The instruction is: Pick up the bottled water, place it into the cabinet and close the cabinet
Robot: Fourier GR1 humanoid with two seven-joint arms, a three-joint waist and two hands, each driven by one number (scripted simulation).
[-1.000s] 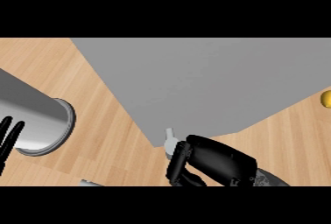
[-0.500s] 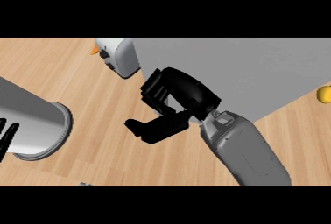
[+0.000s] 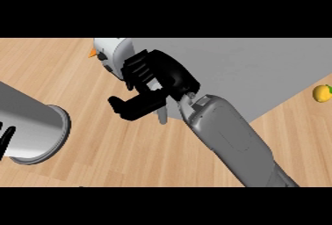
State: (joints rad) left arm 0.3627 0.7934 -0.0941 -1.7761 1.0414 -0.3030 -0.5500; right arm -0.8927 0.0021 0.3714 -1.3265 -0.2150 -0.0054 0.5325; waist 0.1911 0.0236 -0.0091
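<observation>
Right hand (image 3: 156, 78) at the grey cabinet door's handle.
The water bottle is light, smooth, slightly squashy, I judge; best held round mid-body, upright.

Text: none can be read.
Brands and labels: none can be read.
Numbers and signs: none can be read.
</observation>
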